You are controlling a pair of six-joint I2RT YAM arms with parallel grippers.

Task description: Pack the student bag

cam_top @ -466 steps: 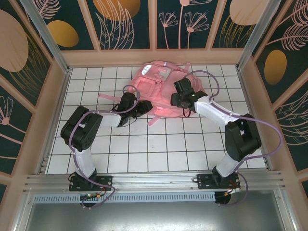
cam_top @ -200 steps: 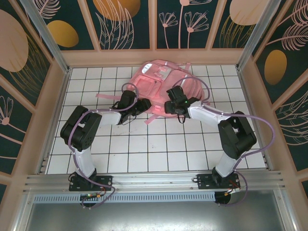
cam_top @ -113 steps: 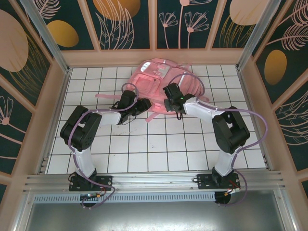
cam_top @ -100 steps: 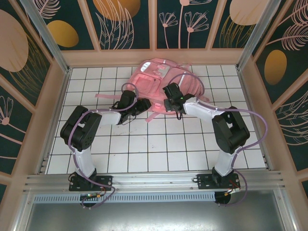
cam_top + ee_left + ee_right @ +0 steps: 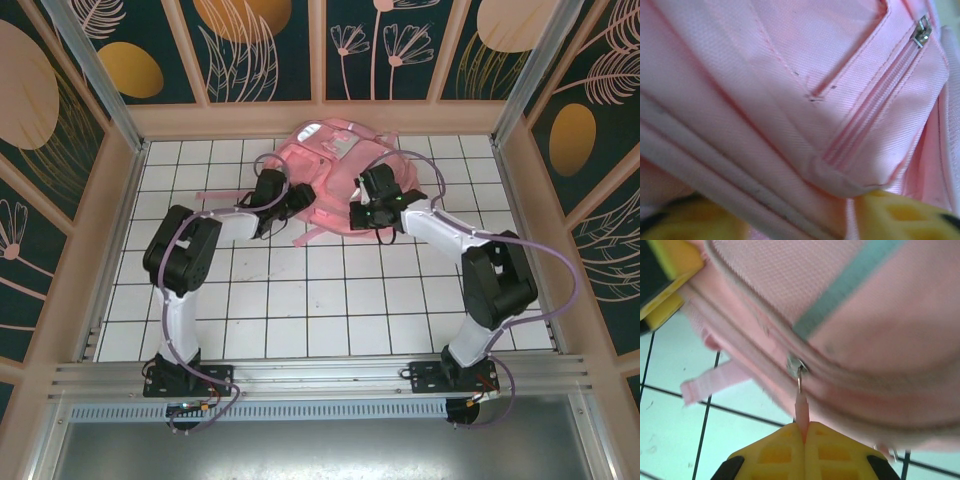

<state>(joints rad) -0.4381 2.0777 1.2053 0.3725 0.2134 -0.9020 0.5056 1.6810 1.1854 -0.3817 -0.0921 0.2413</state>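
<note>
Zipper pull (image 5: 801,407) of the student bag (image 5: 335,175), which lies mid-way along the surface's (image 5: 300,300) far edge, sits clamped in the closed right jaws. The zip track (image 5: 747,347) runs crosswise just ahead. The left jaws straddle a fabric fold (image 5: 840,172); their grip is unclear.

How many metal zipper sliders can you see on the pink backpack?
2. One zipper slider sits upper right in the left wrist view; another slider is mid-frame in the right wrist view, its pink pull tab pinched in the right end effector. Others may be hidden.
</note>
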